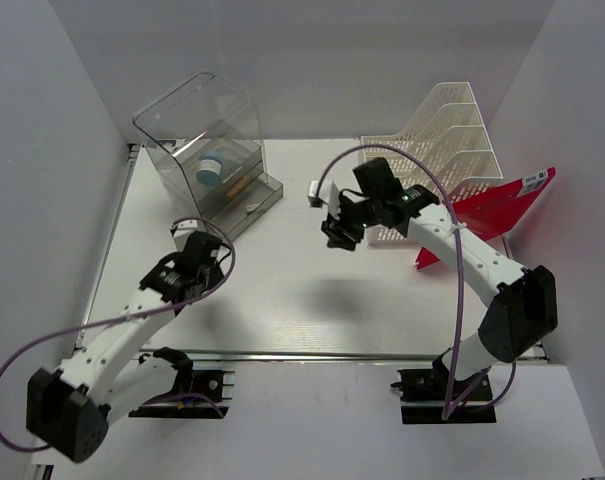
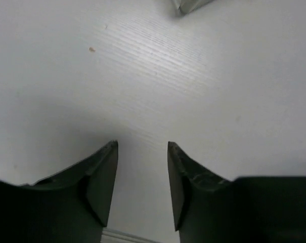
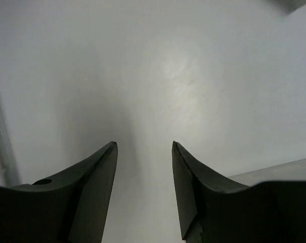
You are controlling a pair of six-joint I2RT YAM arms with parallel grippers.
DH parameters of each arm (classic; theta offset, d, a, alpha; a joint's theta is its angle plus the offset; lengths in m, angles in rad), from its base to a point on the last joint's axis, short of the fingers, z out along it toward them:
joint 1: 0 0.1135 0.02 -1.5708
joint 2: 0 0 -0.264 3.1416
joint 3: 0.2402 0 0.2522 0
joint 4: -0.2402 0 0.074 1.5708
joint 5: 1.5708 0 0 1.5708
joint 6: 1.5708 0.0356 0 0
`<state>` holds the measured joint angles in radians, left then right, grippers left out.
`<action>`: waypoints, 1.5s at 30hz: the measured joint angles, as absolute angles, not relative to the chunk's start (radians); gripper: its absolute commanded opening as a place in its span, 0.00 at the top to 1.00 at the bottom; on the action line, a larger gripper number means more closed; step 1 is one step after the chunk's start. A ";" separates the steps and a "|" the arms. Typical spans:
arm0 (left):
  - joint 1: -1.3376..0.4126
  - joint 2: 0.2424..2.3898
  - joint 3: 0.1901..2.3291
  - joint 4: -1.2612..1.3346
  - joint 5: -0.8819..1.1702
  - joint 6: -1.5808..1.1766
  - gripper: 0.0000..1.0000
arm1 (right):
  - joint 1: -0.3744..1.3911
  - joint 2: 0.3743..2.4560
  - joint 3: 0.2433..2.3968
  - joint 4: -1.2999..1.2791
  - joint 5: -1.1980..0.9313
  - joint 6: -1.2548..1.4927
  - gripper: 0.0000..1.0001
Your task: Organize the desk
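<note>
The desk (image 1: 302, 300) is a wide white tabletop with a silver rail (image 1: 332, 355) along its near edge. My left gripper (image 1: 210, 243) hovers low over the desk's left part, just in front of the clear drawer box (image 1: 207, 140). In the left wrist view the left gripper (image 2: 142, 147) is open, and only bare desk (image 2: 193, 76) shows between its fingers. My right gripper (image 1: 338, 230) hangs over the desk's middle, left of the file rack. The right wrist view shows the right gripper (image 3: 144, 146) open over bare white desk (image 3: 183, 76), holding nothing.
The clear drawer box at the back left holds a blue item (image 1: 210, 170) and has a low drawer (image 1: 254, 192) at its front. A white slotted file rack (image 1: 442, 140) stands at the back right. A red folder (image 1: 492, 212) leans beside it. White walls enclose three sides.
</note>
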<state>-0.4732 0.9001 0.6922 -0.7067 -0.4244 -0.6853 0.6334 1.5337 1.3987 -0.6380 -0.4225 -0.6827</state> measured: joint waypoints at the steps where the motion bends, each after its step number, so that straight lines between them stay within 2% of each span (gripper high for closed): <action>1: -0.473 0.953 0.712 -0.735 -0.434 -0.727 0.33 | 0.612 1.515 1.338 -0.649 -0.454 -0.658 0.50; 2: -0.472 0.992 0.734 -0.761 -0.440 -0.756 0.19 | 0.596 1.497 1.279 -0.649 -0.480 -0.638 0.50; 3: -0.470 1.026 0.758 -0.785 -0.453 -0.789 0.14 | 0.585 1.471 1.195 -0.630 -0.511 -0.613 0.50; 8: -0.448 1.048 0.834 -0.834 -0.524 -0.880 0.09 | 0.564 1.317 0.871 -0.619 -0.586 -0.547 0.50; 14: -0.316 1.109 0.821 -0.841 -0.564 -0.882 0.11 | 0.509 1.179 0.756 -0.525 -0.606 -0.534 0.49; 18: -0.207 1.126 0.791 -0.854 -0.556 -0.881 0.13 | 0.472 1.138 0.701 -0.464 -0.610 -0.533 0.54; 19: -0.176 1.124 0.791 -0.860 -0.554 -0.881 0.14 | 0.463 1.131 0.691 -0.458 -0.609 -0.535 0.65; 22: -0.092 1.123 0.790 -0.859 -0.555 -0.880 0.18 | 0.437 1.103 0.666 -0.433 -0.596 -0.552 0.82; 24: -0.031 1.132 0.780 -0.843 -0.543 -0.873 0.20 | 0.427 1.084 0.656 -0.426 -0.584 -0.562 0.84; 28: 0.083 1.193 0.766 -0.826 -0.512 -0.850 0.21 | 0.418 1.053 0.646 -0.410 -0.566 -0.583 0.83; 32: 0.174 1.257 0.761 -0.806 -0.501 -0.818 0.15 | 0.414 1.028 0.614 -0.387 -0.524 -0.593 0.79; 36: 0.252 1.340 0.761 -0.791 -0.486 -0.802 0.13 | 0.411 1.031 0.600 -0.383 -0.483 -0.599 0.76; 41: 0.303 1.389 0.762 -0.752 -0.460 -0.748 0.15 | 0.390 1.031 0.597 -0.380 -0.470 -0.604 0.74; 45: 0.330 1.419 0.770 -0.708 -0.451 -0.698 0.20 | 0.370 1.033 0.593 -0.371 -0.470 -0.605 0.74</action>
<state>0.3298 1.4185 0.7700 -0.7078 -0.4507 -0.6979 0.3702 1.0328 0.5926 -0.3706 -0.4698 -0.6048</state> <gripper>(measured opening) 0.815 0.257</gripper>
